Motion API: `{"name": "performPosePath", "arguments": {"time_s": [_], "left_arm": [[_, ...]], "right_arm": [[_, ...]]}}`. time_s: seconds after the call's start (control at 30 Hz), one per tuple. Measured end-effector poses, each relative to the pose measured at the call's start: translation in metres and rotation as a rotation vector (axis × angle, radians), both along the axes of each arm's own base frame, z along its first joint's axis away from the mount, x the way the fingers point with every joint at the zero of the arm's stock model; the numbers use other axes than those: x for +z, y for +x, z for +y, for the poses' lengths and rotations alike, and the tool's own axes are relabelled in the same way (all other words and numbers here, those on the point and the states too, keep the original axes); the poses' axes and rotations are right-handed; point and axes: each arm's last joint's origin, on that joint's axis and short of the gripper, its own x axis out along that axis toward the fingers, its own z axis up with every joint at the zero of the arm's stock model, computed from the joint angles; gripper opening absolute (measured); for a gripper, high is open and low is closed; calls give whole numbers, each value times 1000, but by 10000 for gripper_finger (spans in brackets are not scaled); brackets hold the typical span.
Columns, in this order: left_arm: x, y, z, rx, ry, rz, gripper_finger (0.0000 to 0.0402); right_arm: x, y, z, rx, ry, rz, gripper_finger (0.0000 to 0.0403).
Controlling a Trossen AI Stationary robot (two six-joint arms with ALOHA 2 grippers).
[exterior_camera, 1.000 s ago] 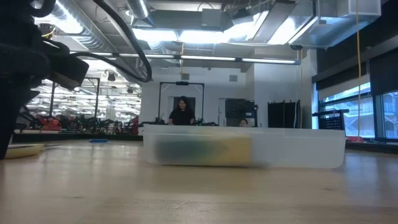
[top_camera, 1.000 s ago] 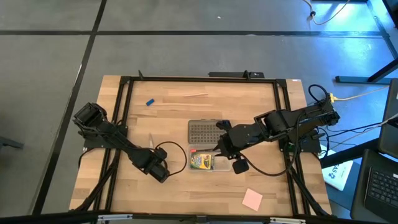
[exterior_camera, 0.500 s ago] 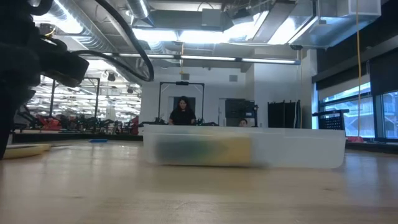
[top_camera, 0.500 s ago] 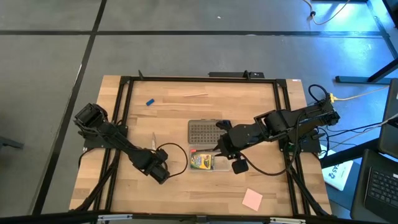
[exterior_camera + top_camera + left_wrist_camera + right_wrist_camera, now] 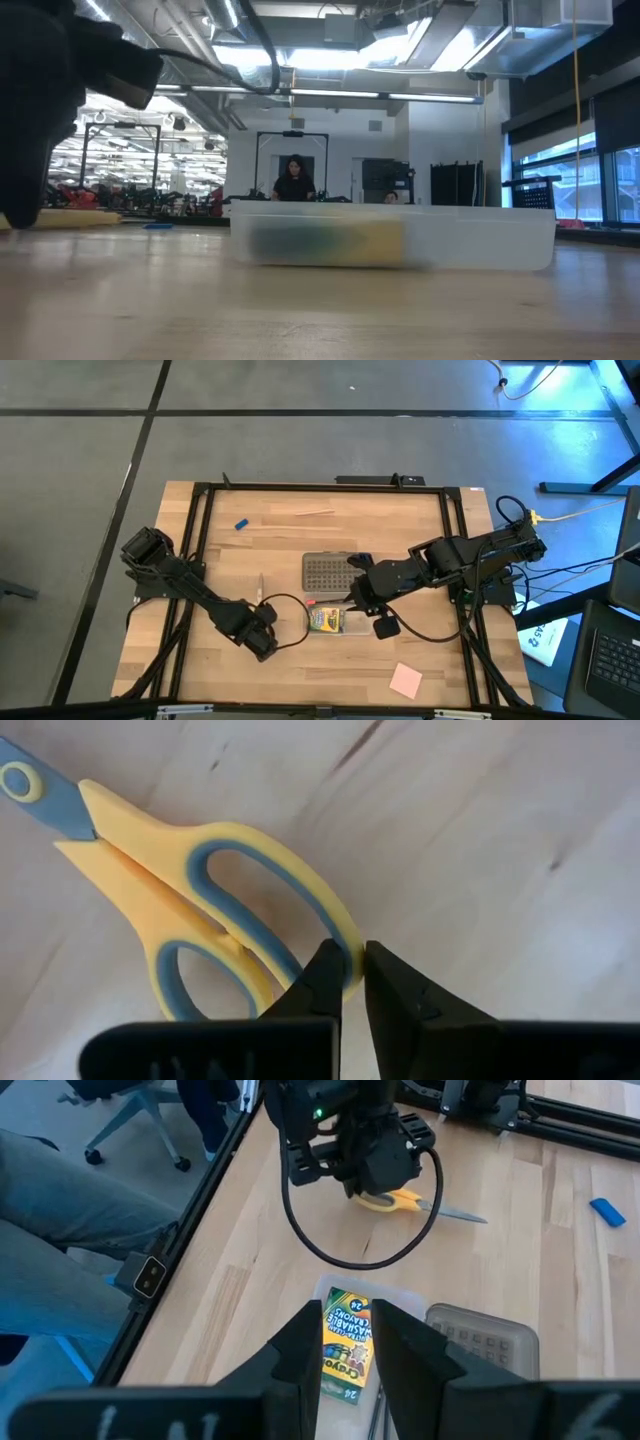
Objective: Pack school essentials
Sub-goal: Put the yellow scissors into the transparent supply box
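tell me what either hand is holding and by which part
The left hand pinches the scissors by the rim of one handle loop. The right hand holds nothing.

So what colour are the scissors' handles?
The scissors have yellow handles with blue-grey inner lining, clearest in the left wrist view.

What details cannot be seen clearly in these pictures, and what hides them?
- High view: the scissors show only their blade tip; the left claw covers the handles.
- Low view: what lies in the clear case is a blurred green-yellow smear behind its cloudy wall.
- Right wrist view: the right claw hides the edges of the crayon box.
- High view: the eraser and pale stick are too small for detail.
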Motion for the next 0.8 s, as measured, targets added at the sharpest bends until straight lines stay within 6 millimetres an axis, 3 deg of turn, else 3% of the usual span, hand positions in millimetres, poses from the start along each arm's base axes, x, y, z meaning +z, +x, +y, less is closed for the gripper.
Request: {"name": "performPosePath", "arguments": {"time_s": [0.27, 0.57, 0.8], "left_arm": [[12, 7, -4, -132, 13, -28, 16], [46, 15, -8, -227, 91, -28, 16], [70, 25, -13, -455, 130, -85, 16]], "right_arm": [[-3, -3, -1, -1, -15, 41, 92], [-3, -3, -1, -1, -15, 41, 92], [-4, -4, -1, -1, -18, 52, 92]]}}
